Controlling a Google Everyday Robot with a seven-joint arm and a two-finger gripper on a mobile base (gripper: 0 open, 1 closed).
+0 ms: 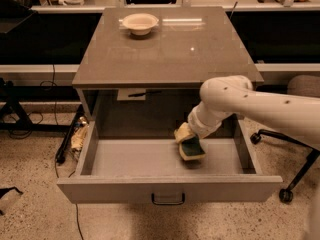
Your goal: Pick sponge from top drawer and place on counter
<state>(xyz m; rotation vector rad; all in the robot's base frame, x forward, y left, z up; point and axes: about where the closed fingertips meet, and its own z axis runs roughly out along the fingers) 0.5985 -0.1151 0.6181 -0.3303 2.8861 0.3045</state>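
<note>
The top drawer (110,190) stands pulled wide open, with a small dark handle (168,200) at the centre of its front panel. My white arm reaches into it from the right. My gripper (185,136) is shut on the sponge (193,149), dark green on yellow foam. It holds the sponge tilted, just above the drawer floor, right of centre. The counter (170,54) is the glossy grey-brown slab above the drawer.
A cream round bowl (140,23) sits at the back left of the counter. An office chair (292,149) with castors stands to the right of the cabinet. Cables and a dark stand (70,134) lie on the floor to the left.
</note>
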